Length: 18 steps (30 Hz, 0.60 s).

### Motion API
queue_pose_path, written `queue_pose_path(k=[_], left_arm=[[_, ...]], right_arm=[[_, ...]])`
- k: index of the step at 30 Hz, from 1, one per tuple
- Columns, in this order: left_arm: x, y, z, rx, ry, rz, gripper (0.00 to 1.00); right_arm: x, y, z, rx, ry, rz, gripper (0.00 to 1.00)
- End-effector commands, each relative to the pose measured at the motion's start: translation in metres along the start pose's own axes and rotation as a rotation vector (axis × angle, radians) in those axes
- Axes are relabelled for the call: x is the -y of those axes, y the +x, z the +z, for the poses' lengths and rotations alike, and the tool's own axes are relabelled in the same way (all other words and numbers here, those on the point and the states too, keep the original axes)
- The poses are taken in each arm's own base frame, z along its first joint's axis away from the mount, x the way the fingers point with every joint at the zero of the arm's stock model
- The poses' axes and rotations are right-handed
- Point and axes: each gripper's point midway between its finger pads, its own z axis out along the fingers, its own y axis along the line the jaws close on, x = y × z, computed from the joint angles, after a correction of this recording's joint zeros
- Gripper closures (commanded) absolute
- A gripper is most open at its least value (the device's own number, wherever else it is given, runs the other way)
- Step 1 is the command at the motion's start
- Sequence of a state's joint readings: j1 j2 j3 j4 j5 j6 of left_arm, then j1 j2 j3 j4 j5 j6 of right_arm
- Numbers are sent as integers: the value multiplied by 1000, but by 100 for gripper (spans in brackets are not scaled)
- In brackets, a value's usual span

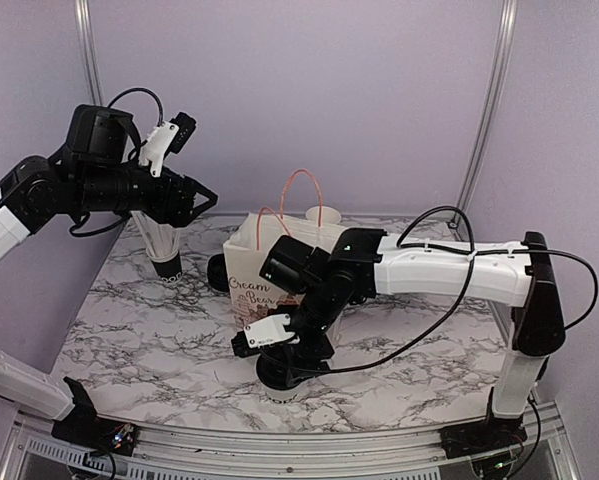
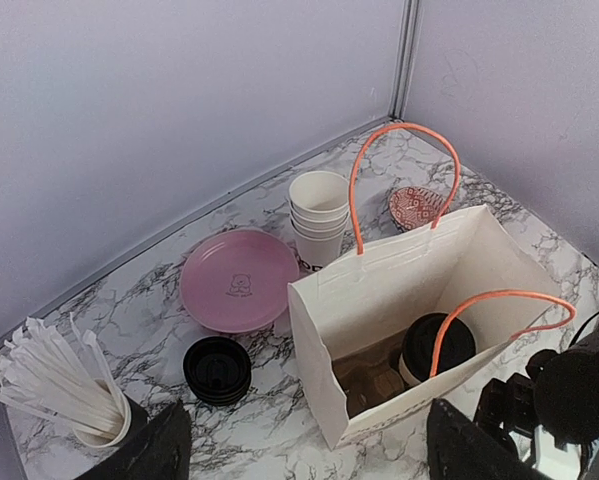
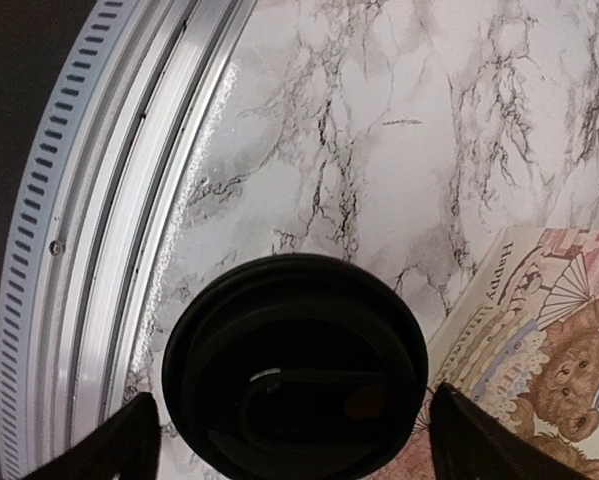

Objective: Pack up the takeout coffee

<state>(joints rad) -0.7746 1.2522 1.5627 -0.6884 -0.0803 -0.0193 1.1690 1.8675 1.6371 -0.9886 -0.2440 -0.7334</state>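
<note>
Right, the second coffee cup [image 1: 279, 381] stands on the table [image 3: 379, 120] just in front of the paper bag [image 2: 379, 290], near the front rail [image 3: 109, 200]. My right gripper [image 3: 294, 432] hangs over its black lid [image 3: 279, 300] with the fingers spread wide on either side, gripping nothing. The first cup [image 2: 437, 342] already sits inside the bag. My left gripper [image 1: 197, 203] is raised well above the back left of the table, also spread wide and empty. To grasp well, I would come down past the domed lid and pinch the paper wall below it, gently, so the cup neither buckles nor pops its lid. Then I would lift straight, clear the bag's rim and orange handles [image 2: 399, 150], and set it in the free spot beside the first cup.
</note>
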Motion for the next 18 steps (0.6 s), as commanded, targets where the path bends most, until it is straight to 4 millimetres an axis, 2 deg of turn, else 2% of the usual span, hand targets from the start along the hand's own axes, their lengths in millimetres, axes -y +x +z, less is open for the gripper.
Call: queue_pose_path(k=[1, 5, 8, 9, 11, 13, 16, 18], left_arm=[[18, 14, -8, -41, 89, 59, 18], [46, 37, -11, -120, 212, 116, 21], [76, 58, -19, -203, 325, 166, 23], [86, 68, -20, -243, 360, 177, 24], [108, 93, -18, -343, 417, 215, 24], [126, 117, -12, -425, 421, 289, 24], [147, 147, 1, -502, 415, 423, 22], [157, 160, 11, -537, 409, 493, 21]], right_arm=[[-8, -17, -27, 54, -23, -24, 2], [-35, -32, -76, 178, -53, -129, 1], [-70, -37, -129, 312, -70, -253, 1], [-75, -38, -147, 351, -47, -265, 1], [-69, -33, -185, 420, -3, -239, 1], [-50, -18, -218, 474, 64, -167, 1], [-22, 15, -252, 491, 214, -99, 1], [-11, 36, -269, 511, 286, -55, 1]])
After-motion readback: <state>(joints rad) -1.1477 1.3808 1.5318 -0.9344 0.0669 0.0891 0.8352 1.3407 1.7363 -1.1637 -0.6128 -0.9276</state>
